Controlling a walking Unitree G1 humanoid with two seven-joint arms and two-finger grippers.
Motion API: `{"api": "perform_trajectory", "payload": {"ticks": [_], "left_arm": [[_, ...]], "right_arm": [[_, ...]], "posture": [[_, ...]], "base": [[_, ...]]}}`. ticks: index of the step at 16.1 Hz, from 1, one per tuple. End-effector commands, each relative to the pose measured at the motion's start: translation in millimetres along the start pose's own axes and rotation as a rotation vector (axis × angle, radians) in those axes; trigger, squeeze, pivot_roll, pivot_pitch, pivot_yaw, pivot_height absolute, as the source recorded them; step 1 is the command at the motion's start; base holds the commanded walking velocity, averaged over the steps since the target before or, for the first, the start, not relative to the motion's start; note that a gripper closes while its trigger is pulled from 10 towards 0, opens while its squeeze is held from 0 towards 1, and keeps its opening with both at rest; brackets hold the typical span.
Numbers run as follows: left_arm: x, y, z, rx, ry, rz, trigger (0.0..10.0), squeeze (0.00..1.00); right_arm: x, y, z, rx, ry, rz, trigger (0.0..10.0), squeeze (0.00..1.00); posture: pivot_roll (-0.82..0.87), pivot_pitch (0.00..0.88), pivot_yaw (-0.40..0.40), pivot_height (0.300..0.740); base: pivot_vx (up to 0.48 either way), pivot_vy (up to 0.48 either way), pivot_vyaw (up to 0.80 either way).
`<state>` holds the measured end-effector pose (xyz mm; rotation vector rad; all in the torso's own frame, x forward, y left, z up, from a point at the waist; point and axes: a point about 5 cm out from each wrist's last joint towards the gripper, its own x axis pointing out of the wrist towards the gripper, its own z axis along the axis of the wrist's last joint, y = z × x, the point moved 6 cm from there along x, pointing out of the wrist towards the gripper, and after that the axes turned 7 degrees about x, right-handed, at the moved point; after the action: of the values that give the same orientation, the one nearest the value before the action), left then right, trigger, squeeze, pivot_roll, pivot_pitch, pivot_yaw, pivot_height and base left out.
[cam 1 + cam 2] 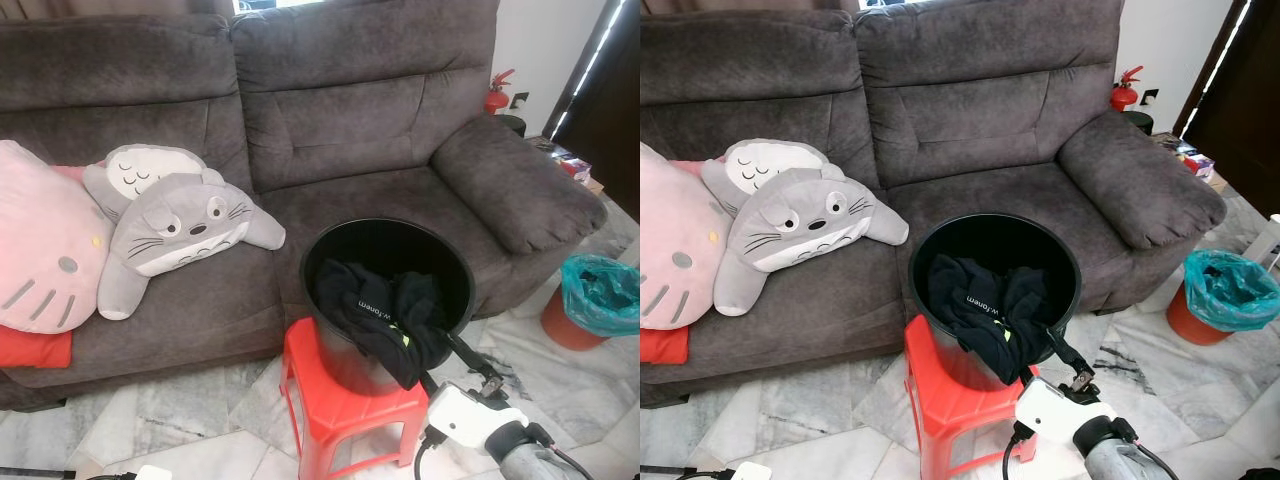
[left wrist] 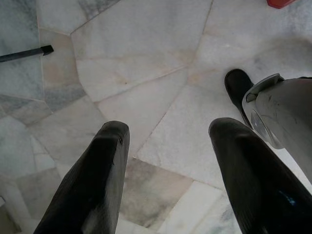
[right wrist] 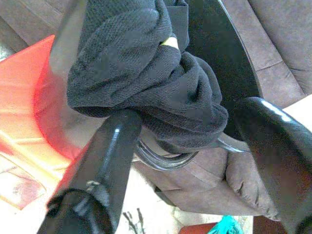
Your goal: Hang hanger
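Observation:
A black garment [image 1: 385,315] lies in a black bucket [image 1: 330,240] and drapes over its front rim. Below the cloth's hanging fold the bucket's dark curved rim peeks out. My right gripper [image 3: 190,117] is at that fold, open, with the cloth bunched between its two spread fingers [image 3: 114,146]. From the head its arm reaches up from the lower right, with the fingers [image 1: 470,362] by the bucket's front right side. My left gripper [image 2: 168,129] hangs open over the marble floor, holding nothing.
The bucket stands on a red plastic stool [image 1: 330,400] in front of a dark grey sofa [image 1: 380,110]. Grey plush cushions [image 1: 180,225] and a pink one [image 1: 40,250] lie on its left seat. An orange bin with a teal bag [image 1: 598,300] stands at the right.

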<state>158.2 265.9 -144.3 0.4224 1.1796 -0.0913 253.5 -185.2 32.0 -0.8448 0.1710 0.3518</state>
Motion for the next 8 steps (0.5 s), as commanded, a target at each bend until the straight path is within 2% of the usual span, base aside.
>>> {"api": "perform_trajectory", "payload": {"ticks": [1, 5, 8], "left_arm": [[-0.2, -0.3, -3.8, -0.005, 0.016, 0.0, 10.0, 0.0], [0.0, -1.0, -3.2, -0.002, 0.015, -0.001, 10.0, 0.0], [0.0, -1.1, -3.3, 0.001, 0.015, -0.001, 10.0, 0.0]], "right_arm": [[0.6, -1.9, 1.5, 0.009, -0.002, -0.001, 0.0, 0.0], [3.4, -4.2, 3.2, 0.018, -0.007, -0.007, 0.0, 0.0], [3.5, -1.5, 4.8, 0.061, -0.012, -0.006, 0.0, 0.0]], "posture": [[-0.23, 0.0, 0.019, 0.74], [-0.23, 0.0, 0.022, 0.74], [-0.23, 0.0, 0.026, 0.74]], "base": [[0.0, 0.0, 0.0], [0.0, 0.0, 0.0], [0.0, 0.0, 0.0]]}}
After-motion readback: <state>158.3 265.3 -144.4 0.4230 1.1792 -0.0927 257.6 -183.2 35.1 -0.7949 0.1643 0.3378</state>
